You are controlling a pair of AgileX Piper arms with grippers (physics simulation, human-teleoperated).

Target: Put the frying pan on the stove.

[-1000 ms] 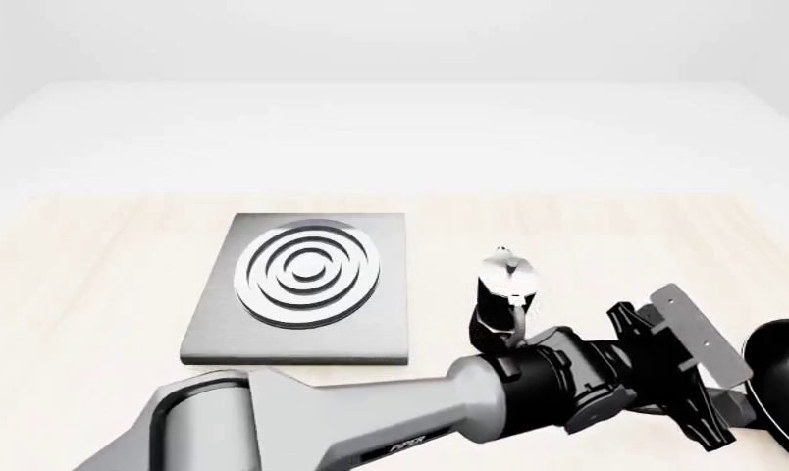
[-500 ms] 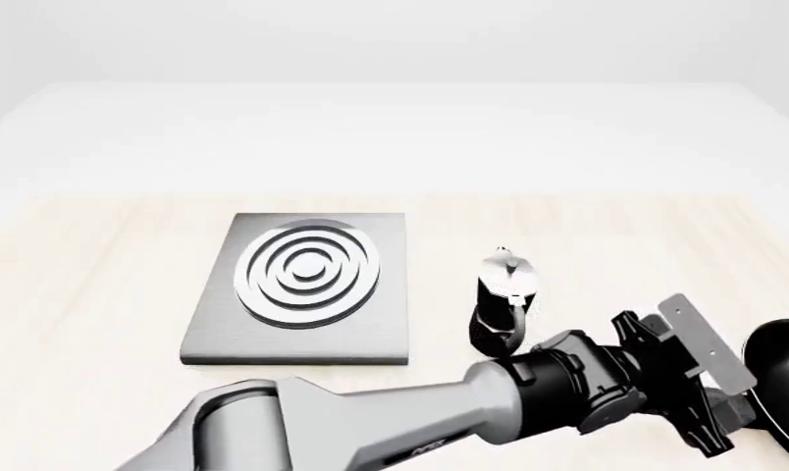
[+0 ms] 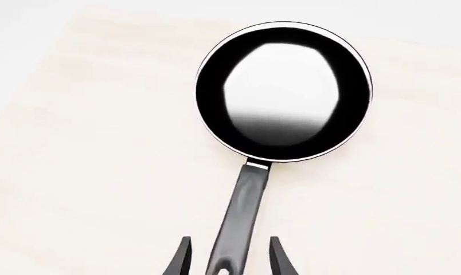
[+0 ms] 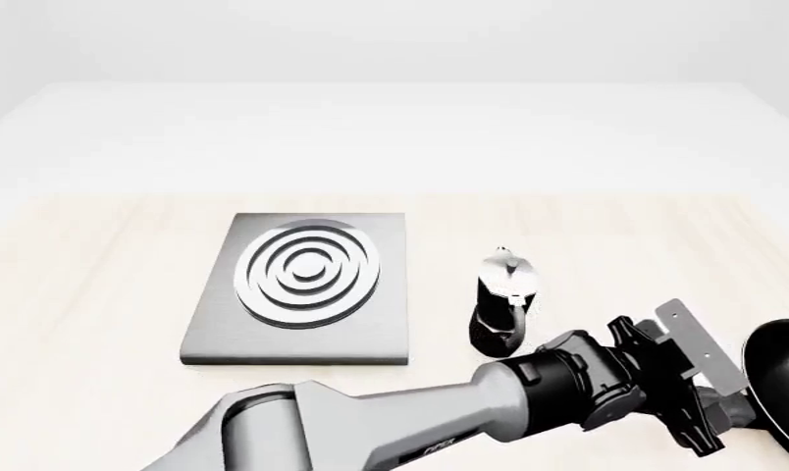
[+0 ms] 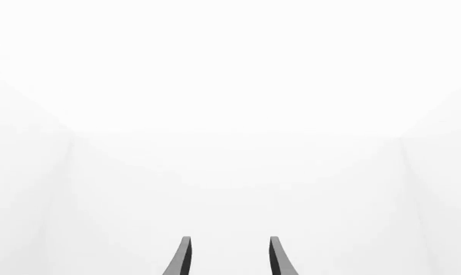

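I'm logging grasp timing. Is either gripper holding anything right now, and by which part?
Nothing is held yet. The open left gripper straddles the pan handle's end without closing; the right gripper is open on nothing.

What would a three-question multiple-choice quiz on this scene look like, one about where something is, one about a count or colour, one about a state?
1. Where does the moka pot stand relative to the stove in the front view?
A. On top of it
B. To its right, on the table
C. To its left

2. How many things rest on the stove?
A. None
B. One
C. Two

3. How does the left gripper stand to the frying pan handle?
A. Shut on the pan's rim
B. Open, one finger on each side of the handle
C. Far off, with the pan out of sight

Answers:
1 B, since the pot stands on the wood beside the plate's right edge.
2 A, since the silver rings are fully bare.
3 B, since the left wrist view shows the handle running between the spread fingers, with gaps on both sides.
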